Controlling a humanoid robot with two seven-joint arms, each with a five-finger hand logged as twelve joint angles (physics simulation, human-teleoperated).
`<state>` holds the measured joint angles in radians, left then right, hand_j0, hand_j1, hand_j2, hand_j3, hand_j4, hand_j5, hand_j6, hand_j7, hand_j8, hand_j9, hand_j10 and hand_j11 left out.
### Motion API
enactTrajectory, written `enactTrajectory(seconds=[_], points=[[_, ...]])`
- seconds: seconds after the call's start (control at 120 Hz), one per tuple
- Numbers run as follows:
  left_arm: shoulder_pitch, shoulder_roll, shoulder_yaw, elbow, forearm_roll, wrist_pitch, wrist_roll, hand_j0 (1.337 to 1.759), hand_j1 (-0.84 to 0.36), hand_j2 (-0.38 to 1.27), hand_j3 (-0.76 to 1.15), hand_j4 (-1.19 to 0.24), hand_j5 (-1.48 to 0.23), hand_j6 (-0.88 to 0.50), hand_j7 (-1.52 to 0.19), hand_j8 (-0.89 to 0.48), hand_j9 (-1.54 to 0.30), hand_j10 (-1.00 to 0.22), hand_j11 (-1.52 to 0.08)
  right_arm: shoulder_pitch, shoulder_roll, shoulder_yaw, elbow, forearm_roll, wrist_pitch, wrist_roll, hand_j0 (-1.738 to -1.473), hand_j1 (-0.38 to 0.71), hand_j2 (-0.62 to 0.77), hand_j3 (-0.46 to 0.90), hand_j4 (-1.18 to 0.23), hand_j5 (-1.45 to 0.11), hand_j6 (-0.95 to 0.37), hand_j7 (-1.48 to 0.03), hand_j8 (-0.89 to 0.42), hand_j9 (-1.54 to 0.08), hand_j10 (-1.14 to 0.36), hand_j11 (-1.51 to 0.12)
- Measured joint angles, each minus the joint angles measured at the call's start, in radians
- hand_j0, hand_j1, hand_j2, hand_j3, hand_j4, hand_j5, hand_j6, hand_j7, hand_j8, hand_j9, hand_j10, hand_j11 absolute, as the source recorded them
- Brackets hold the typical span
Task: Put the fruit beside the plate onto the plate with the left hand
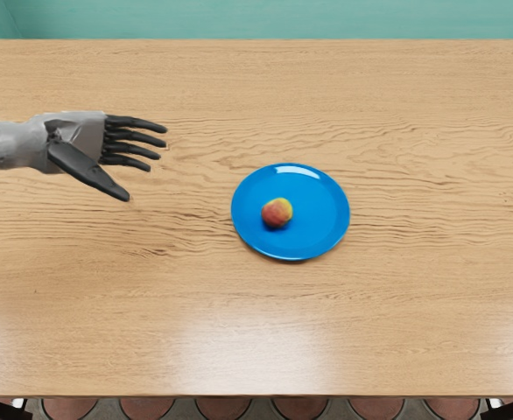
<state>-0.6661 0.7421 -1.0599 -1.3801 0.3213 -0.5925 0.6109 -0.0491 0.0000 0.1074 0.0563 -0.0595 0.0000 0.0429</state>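
On the blue plate [319, 194] the fruit [277, 213] already lies, so the left robot hand [94, 149], released and empty well to its left, should retire gently.

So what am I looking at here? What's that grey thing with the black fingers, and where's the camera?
That is a simulated humanoid robot's left hand, reaching in from the picture's left edge. The single picture comes from the robot's head, looking down at a slant on a wooden table. The hand hovers with its fingers spread, holding nothing. On the table lies a blue plate, and a small reddish-yellow fruit sits on it. The hand is well apart from the plate. The right arm is out of view.
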Motion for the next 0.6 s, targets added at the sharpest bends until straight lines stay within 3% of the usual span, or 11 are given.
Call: enactTrajectory(seconds=[0.083, 0.25, 0.475, 0.6], points=[[0.036, -0.007, -0.095, 0.047, -0.003, -0.010, -0.014, 1.658, 0.06, 0.05, 0.00, -0.25, -0.32, -0.25, -0.32, -0.25, -0.32, -0.25, -0.32, 0.000, 0.000, 0.000, 0.000, 0.000, 0.000, 0.000, -1.658, -0.30, -0.01, 0.00, -0.04, -0.05, -0.04, -0.05, -0.04, -0.05, -0.04, -0.05], [0.031, -0.008, -0.174, 0.182, -0.016, -0.017, -0.054, 1.658, 0.06, 0.05, 0.00, -0.25, -0.32, -0.25, -0.32, -0.24, -0.32, -0.24, -0.32, 0.000, 0.000, 0.000, 0.000, 0.000, 0.001, 0.000, -1.658, -0.30, -0.01, 0.00, -0.04, -0.05, -0.04, -0.05, -0.04, -0.05, -0.04, -0.05], [0.027, -0.024, -0.125, 0.252, -0.030, -0.019, -0.060, 1.658, 0.06, 0.05, 0.00, -0.24, -0.32, -0.24, -0.32, -0.24, -0.32, -0.24, -0.32, 0.000, 0.000, 0.000, 0.000, 0.000, 0.001, 0.000, -1.658, -0.30, -0.01, 0.00, -0.04, -0.05, -0.04, -0.05, -0.04, -0.05, -0.04, -0.05], [0.024, -0.026, -0.073, 0.268, -0.090, -0.019, -0.027, 1.658, 0.06, 0.05, 0.00, -0.24, -0.32, -0.24, -0.32, -0.24, -0.32, -0.24, -0.32, 0.000, 0.000, 0.000, 0.000, 0.000, 0.002, 0.000, -1.658, -0.30, -0.01, 0.00, -0.04, -0.05, -0.04, -0.05, -0.04, -0.05, -0.04, -0.05]])
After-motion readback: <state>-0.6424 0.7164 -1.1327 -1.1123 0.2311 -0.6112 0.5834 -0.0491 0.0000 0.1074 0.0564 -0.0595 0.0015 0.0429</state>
